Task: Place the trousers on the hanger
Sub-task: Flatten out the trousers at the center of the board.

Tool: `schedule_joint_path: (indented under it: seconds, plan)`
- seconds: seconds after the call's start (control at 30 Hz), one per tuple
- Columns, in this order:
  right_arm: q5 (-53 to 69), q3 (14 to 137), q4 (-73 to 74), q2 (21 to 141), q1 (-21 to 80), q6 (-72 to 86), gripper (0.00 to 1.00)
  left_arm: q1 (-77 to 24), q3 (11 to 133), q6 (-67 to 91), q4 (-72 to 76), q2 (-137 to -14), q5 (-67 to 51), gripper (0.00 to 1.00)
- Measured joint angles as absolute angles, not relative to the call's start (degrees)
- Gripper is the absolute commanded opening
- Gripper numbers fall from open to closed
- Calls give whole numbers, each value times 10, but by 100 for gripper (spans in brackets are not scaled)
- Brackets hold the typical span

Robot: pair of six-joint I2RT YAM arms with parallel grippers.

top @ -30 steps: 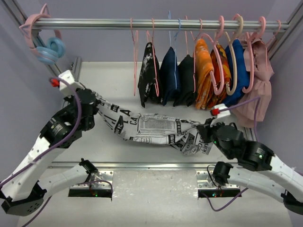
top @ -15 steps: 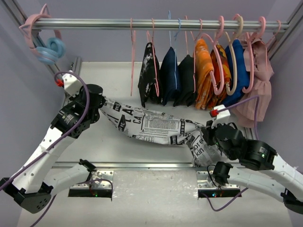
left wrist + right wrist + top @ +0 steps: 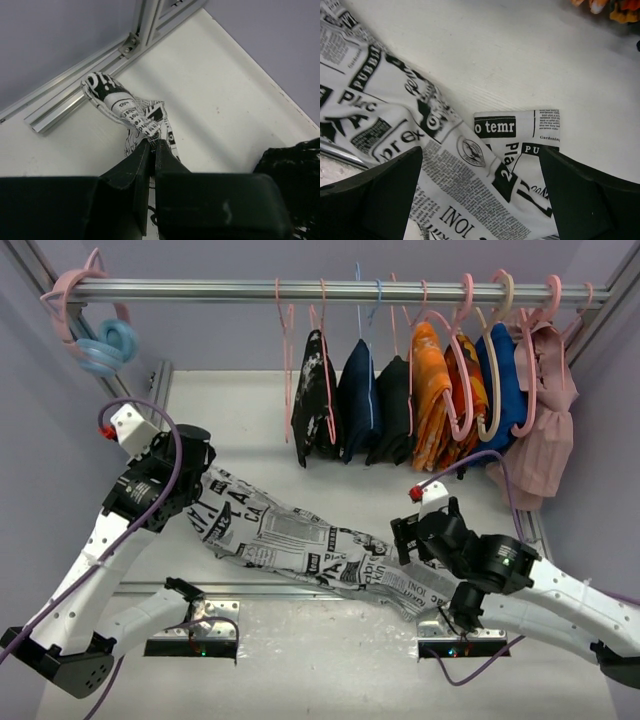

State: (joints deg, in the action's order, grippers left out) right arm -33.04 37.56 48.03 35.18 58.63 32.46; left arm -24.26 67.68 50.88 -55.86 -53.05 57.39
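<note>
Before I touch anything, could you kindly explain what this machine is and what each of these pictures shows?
These are two robot arms bolted at the near edge of a white table. The wide picture looks down from above and behind them; the other two come from a camera on each wrist, looking along its own jaws. Stretched across the table are the trousers, white cloth printed like a newspaper. The left arm has its jaws shut on one end of them, seen close up in its wrist picture. The right arm holds nothing: its jaws stand wide open over the other end. Behind, a rail carries hung clothes and a thin pink hanger.
</note>
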Motion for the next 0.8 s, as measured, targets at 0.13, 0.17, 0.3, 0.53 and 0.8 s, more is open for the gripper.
schedule_joint_path:
  seconds: [0.13, 0.17, 0.3, 0.53, 0.8]
  plan:
    - [-288, 368, 463, 414, 586, 324, 99, -234, 677, 522, -577, -531, 590, 0]
    - [-268, 366, 455, 431, 586, 323, 99, -232, 677, 525, -580, -531, 594, 0]
    - [-204, 351, 421, 524, 586, 332, 99, -216, 686, 529, -601, -541, 609, 0]
    - [-114, 277, 329, 613, 586, 345, 63, -124, 727, 466, -581, -576, 596, 0]
    - [-103, 311, 275, 734, 487, 305, 7, -64, 762, 376, -534, -599, 504, 0]
